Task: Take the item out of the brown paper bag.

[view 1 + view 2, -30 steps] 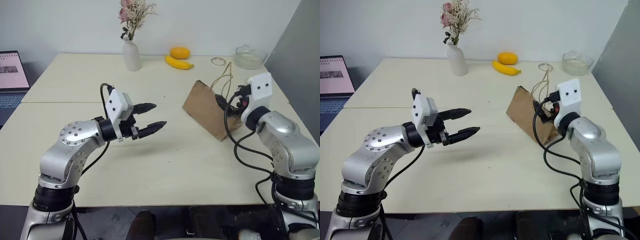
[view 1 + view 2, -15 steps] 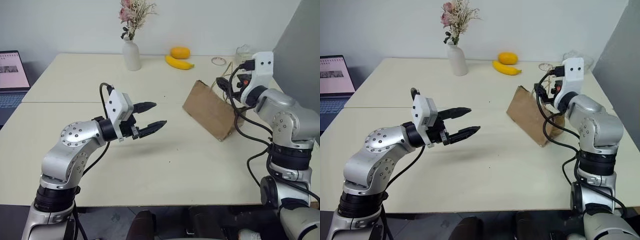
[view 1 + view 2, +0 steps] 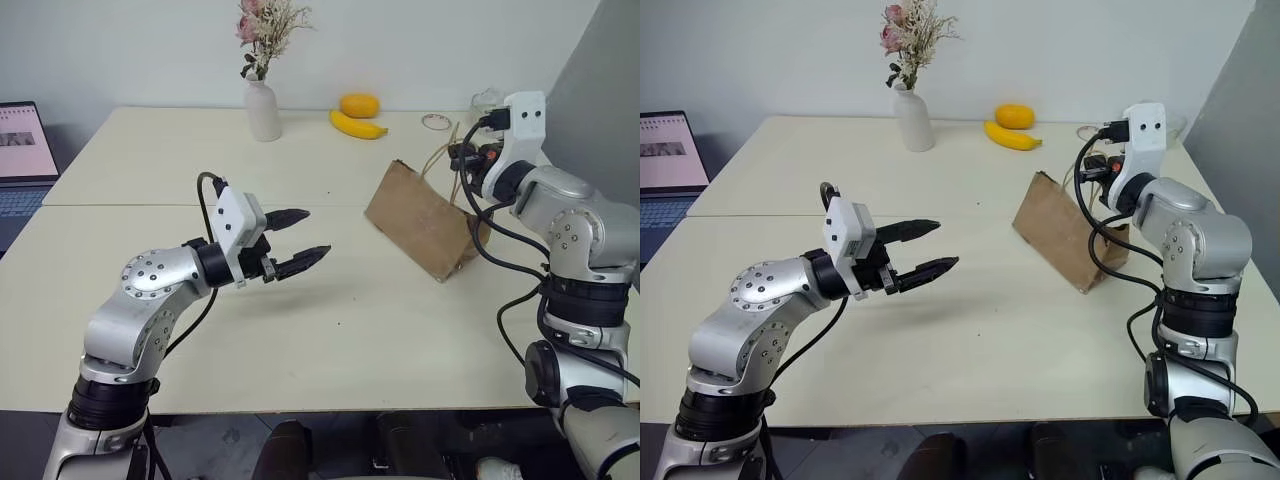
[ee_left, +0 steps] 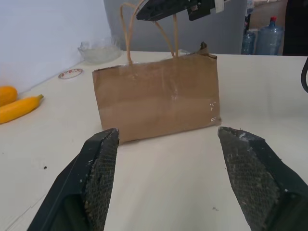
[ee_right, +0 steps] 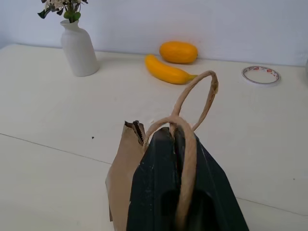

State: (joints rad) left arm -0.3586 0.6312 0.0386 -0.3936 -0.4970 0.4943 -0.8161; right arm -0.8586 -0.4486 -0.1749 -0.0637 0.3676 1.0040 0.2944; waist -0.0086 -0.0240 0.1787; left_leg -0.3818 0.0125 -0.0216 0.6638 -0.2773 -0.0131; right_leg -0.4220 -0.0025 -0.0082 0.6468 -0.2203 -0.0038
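R gripper [image 5: 180, 159] is up at the top of the brown paper bag [image 3: 420, 220], fingers clenched on one pale cord handle [image 5: 187, 159] – the wrist view shows the cord pinched between the two black fingers, while the 2nd loop [image 5: 199, 94] stands free just beyond. L gripper [image 3: 923, 249] hangs over the table [image 3: 330, 330] well apart from the bag, pointing at it, fingers spread w/ nothing between them. The bag sits on the R side of the table, leaning, mouth up toward the R arm. The item isn't visible from any angle; presumably inside the bag, can't confirm. Step in hand, as I read it: use the handle to hold/open the bag so the other gripper can get in. To do it well – pull the cord gently up & away so the mouth gapes w/o lifting or tipping the whole bag; thin cord could slip or the crumpled paper tear if yanked. Keep the bag base on the table, bring the L gripper in along the mouth, not through the wall. Banana [image 3: 358, 126], orange fruit [image 3: 360, 105] & vase [image 3: 263, 110] at the far edge are clear of the work
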